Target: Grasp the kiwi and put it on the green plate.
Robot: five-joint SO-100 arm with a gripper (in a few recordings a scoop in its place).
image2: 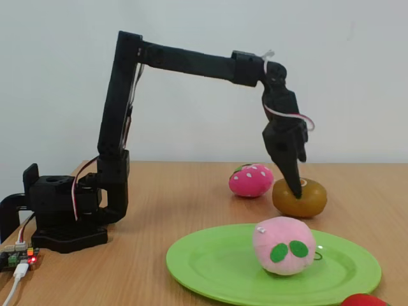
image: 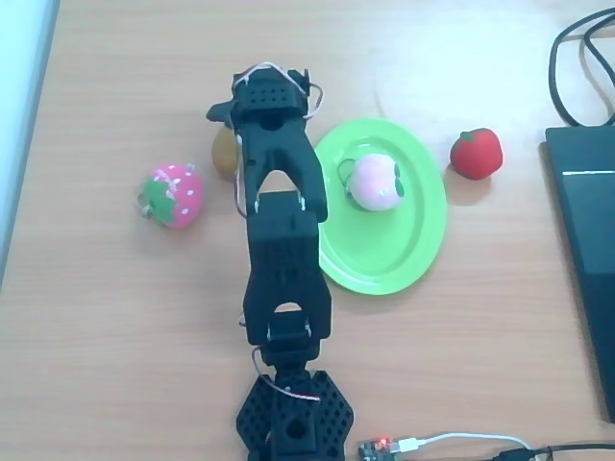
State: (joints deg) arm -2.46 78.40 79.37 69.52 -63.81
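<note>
The kiwi (image2: 307,203) is an olive-brown egg shape lying on the wooden table behind the green plate (image2: 217,268). In the overhead view the kiwi (image: 222,154) peeks out at the left of the black arm (image: 283,240), just left of the green plate (image: 404,254). My gripper (image2: 295,189) points down at a slight tilt, and its tip reaches the kiwi's top front. Its fingers overlap in the fixed view and sit under the wrist in the overhead view, so the gap between them is hidden.
A pale pink peach-like ball (image: 377,182) sits on the plate. A pink strawberry (image: 173,195) lies left of the kiwi and a red toy fruit (image: 477,154) right of the plate. A black laptop (image: 584,259) and cables fill the right edge.
</note>
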